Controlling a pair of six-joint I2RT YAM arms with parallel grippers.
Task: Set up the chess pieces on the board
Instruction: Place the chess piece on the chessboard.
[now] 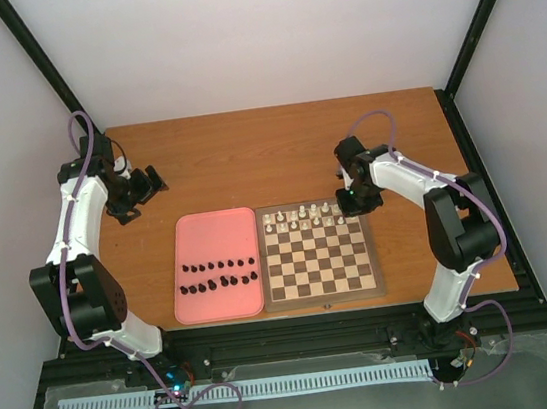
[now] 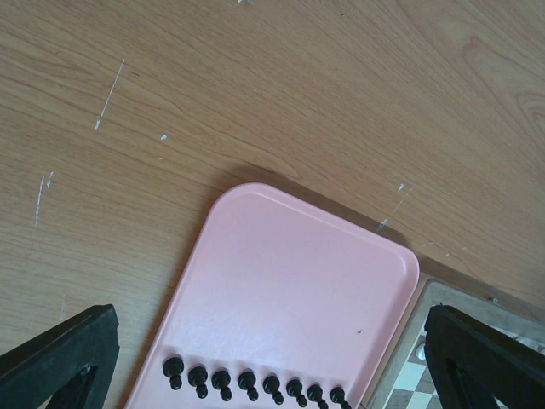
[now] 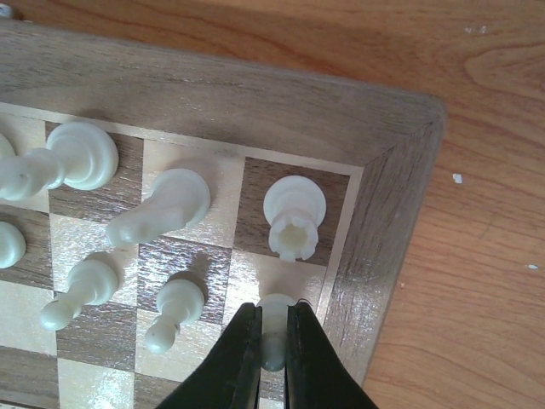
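Your pink tray holds black pieces, right gripper pinches a white pawn on the board, left gripper released.

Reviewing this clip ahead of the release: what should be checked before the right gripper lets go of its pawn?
1. Right gripper shut on white pawn: ok.
2. Pawn over the square in front of the rook: ok.
3. Pawn base resting on the board: cannot tell.
4. Next pawn clear of the gripper: ok.
5. Left gripper open, off the board: ok.
6. Black pieces set up: not ok, all on the tray.
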